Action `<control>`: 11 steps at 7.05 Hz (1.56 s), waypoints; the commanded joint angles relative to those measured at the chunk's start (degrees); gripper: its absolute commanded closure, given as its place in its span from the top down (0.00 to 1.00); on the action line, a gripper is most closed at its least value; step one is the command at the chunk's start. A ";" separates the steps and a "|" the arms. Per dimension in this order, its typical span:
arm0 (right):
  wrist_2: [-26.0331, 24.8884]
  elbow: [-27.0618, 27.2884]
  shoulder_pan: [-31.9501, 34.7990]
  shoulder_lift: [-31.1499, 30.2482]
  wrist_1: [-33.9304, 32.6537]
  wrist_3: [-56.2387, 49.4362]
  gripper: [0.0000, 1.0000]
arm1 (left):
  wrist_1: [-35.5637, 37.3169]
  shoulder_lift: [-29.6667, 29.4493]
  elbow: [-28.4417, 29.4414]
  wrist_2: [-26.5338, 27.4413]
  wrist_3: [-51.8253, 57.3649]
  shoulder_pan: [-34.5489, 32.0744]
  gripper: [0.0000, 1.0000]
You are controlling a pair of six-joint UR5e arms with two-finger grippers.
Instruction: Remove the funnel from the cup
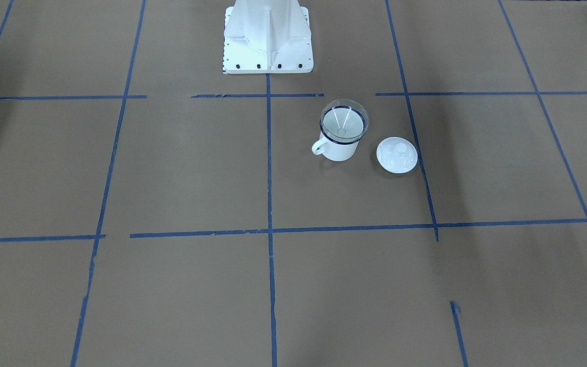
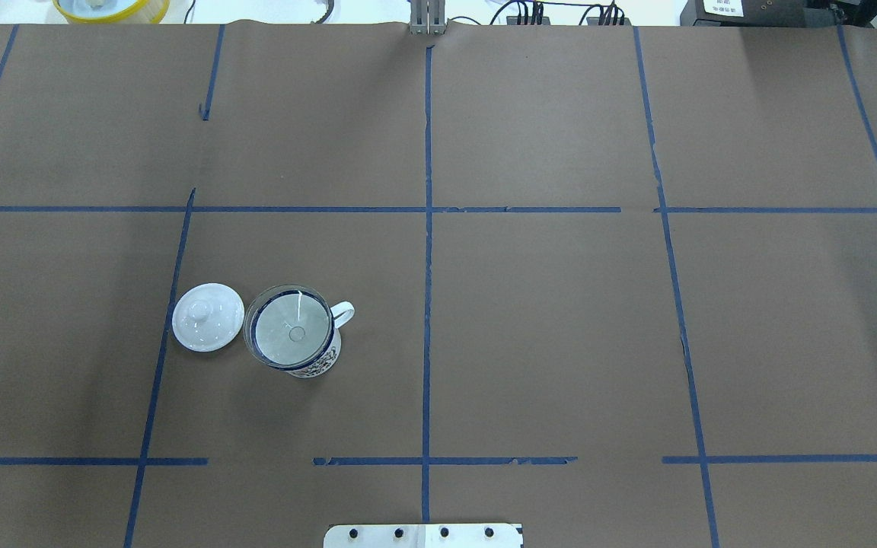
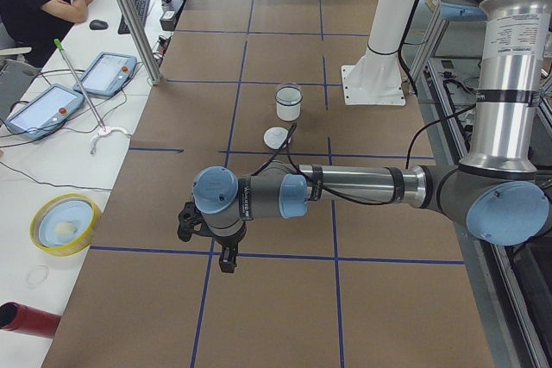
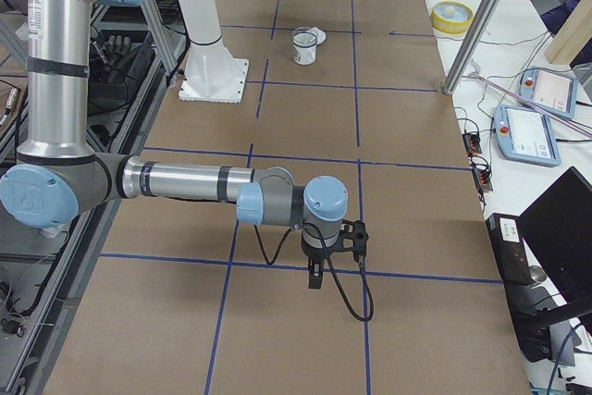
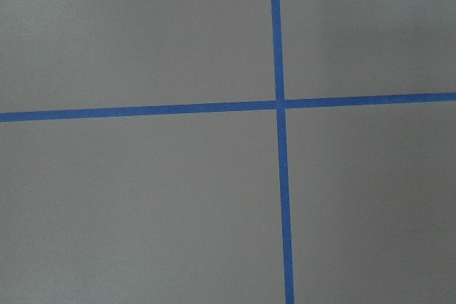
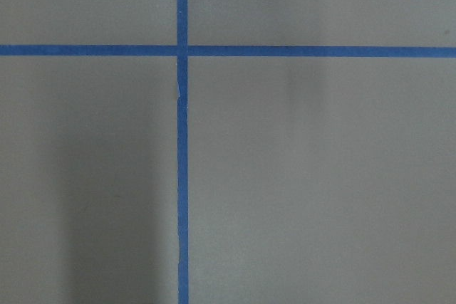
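Note:
The clear funnel [image 1: 344, 122] sits in the mouth of the white cup [image 1: 338, 151], which has a dark blue rim and stands upright on the brown table. Both show in the overhead view, the funnel [image 2: 290, 327] in the cup [image 2: 326, 364], whose handle points to that view's right. My left gripper [image 3: 226, 260] shows only in the exterior left view, far from the cup [image 3: 288, 105]; I cannot tell if it is open or shut. My right gripper [image 4: 314, 279] shows only in the exterior right view, far from the cup [image 4: 303, 46]; I cannot tell its state either.
A round white knobbed lid [image 2: 208, 317] lies flat just beside the cup, also in the front view [image 1: 397, 155]. The robot's white base [image 1: 268, 35] stands behind the cup. Blue tape lines cross the brown paper. Both wrist views show only paper and tape.

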 commanded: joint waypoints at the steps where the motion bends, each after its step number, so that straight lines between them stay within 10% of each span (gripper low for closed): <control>1: 0.00 0.05 0.00 0.00 0.00 0.00 1.00 | 0.10 0.08 0.58 0.26 -0.01 0.00 1.00; 7: 0.00 -0.04 0.00 0.00 0.00 0.00 1.00 | -6.53 2.99 0.24 -0.27 -0.53 0.35 1.00; 11: 0.00 0.05 0.00 0.00 0.00 0.00 1.00 | -20.81 2.02 -8.61 0.26 -58.58 17.53 1.00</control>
